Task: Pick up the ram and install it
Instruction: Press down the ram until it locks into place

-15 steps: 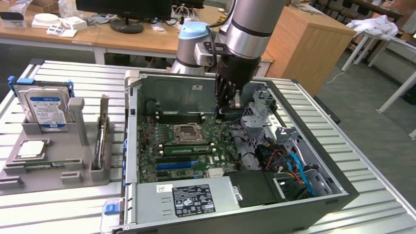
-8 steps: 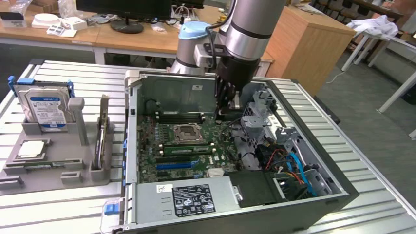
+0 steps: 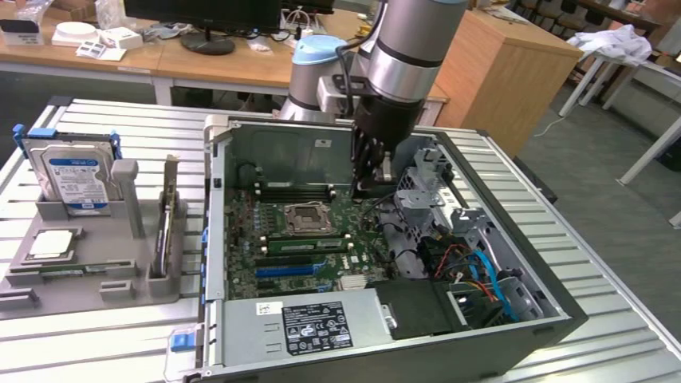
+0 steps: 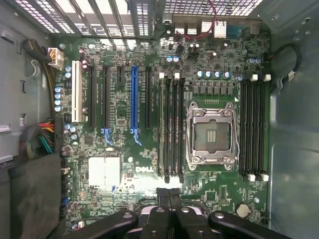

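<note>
Ridged metal bench (image 3: 96, 351) under an open computer case (image 3: 553, 319). Within, ram (image 3: 305, 244) apparently seated already, upright in a slot just beside CPU socket (image 3: 309, 218); pick-up and insertion seemingly done, latching impossible to judge. Above the board, gripper (image 3: 371, 190) pinched fully shut, gripping nothing. Counted: two ram sticks (one in the board, one on the tray), one socket, two banks of four memory slots (image 4: 249, 127), one blue slot (image 4: 133, 99), then on grey tray (image 3: 43, 299) at the exterior view's left one hard drive (image 3: 70, 177), one expansion card (image 3: 165, 227).
</note>
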You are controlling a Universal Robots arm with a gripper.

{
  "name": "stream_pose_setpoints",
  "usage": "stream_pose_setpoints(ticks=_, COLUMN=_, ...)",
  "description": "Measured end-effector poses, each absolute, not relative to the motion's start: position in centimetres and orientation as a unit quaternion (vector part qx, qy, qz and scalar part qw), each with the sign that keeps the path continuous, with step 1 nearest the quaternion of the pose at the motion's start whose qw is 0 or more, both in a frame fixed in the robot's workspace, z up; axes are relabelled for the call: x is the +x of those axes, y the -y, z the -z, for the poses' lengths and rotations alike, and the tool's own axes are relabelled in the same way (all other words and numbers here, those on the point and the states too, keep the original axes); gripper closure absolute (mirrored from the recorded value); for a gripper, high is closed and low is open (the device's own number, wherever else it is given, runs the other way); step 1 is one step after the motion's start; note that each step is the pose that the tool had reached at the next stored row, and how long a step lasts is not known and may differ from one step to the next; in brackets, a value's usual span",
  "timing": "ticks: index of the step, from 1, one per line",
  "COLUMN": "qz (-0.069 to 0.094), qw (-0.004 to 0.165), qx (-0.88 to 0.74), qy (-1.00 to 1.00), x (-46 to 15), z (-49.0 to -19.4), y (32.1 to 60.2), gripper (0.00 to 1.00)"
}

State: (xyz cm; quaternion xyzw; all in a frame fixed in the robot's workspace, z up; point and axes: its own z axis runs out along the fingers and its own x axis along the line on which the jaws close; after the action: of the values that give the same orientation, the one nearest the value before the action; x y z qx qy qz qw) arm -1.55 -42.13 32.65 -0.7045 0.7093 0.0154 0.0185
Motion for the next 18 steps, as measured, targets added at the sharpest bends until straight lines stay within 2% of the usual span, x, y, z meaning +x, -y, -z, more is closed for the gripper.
stream_pose_setpoints(ticks=18, qz=-0.015, qw=0.019, qx=-0.705, qy=-0.709, x=-1.55, z=-31.93, y=42.13, gripper=0.89)
